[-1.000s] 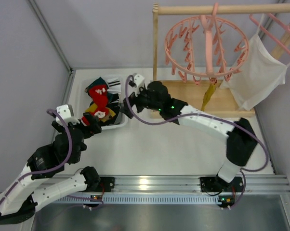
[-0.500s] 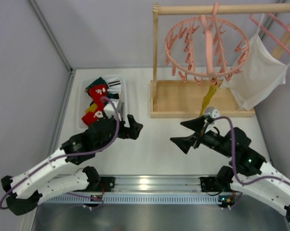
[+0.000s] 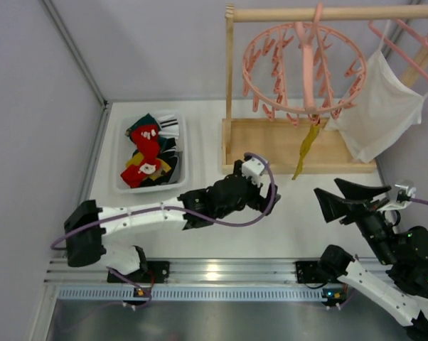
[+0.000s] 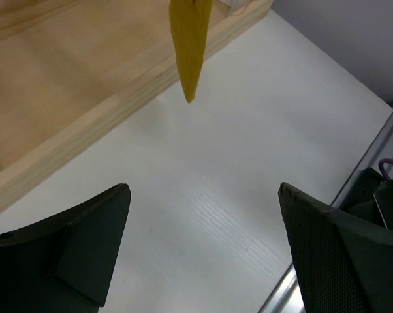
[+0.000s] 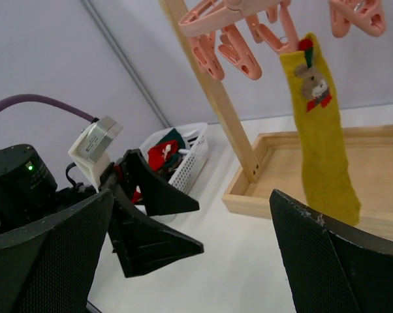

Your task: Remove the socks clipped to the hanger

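Limp mustard sock (image 3: 304, 147), perhaps embroidered, dangles from the spoked pink plastic hanger (image 3: 308, 71). Left hand (image 4: 200, 195) reaches low near it, wide open; right hand (image 3: 326, 187) wide too.

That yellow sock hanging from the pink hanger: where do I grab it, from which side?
Probably the yellow sock mid-length, well below its peg, approached level from the near side with the right tool: it hangs straight, flat and free, facing that camera.
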You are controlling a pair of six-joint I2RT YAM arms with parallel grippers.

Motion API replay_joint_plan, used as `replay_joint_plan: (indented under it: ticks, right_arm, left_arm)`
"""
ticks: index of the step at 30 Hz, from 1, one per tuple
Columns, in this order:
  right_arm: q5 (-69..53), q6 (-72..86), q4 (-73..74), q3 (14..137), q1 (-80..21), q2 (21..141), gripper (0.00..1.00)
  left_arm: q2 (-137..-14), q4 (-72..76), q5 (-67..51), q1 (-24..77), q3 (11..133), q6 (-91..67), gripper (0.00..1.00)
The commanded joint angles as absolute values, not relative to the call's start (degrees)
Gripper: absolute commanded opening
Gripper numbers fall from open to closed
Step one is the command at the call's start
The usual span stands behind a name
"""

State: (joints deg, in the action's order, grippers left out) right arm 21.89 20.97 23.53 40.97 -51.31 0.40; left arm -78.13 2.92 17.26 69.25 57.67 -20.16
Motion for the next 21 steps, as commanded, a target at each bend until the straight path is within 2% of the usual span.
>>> replay_joint_plan:
  ticks: [1,12,14,18,21]
  right_arm:
    - [28.7,22.5,31.4,43.9,-51.1,-3.4,1.00]
    - [30.5,23.2,31.9,44.3,-51.0,-2.7,0.99]
    - [32.0,23.0,32.7,44.6,-51.0,-1.1,0.99]
    - [34.4,22.3,32.3,45.3,-51.0,-0.4,1.00]
    - [34.2,21.8,29.5,43.7,-51.0,-1.0,1.00]
  left_arm:
    - [-85.0,16.8,20.7,69.4,64.4,-11.4,0.99]
    - [-107.9,27.8,26.5,68.6,80.8,-4.7,0.98]
    - [-111.9,27.9,26.9,68.4,83.4,-4.0,0.95]
    - [-117.5,28.0,28.1,67.0,90.2,-3.8,0.81]
    - [-120.6,27.9,28.2,66.1,92.9,-3.3,0.80]
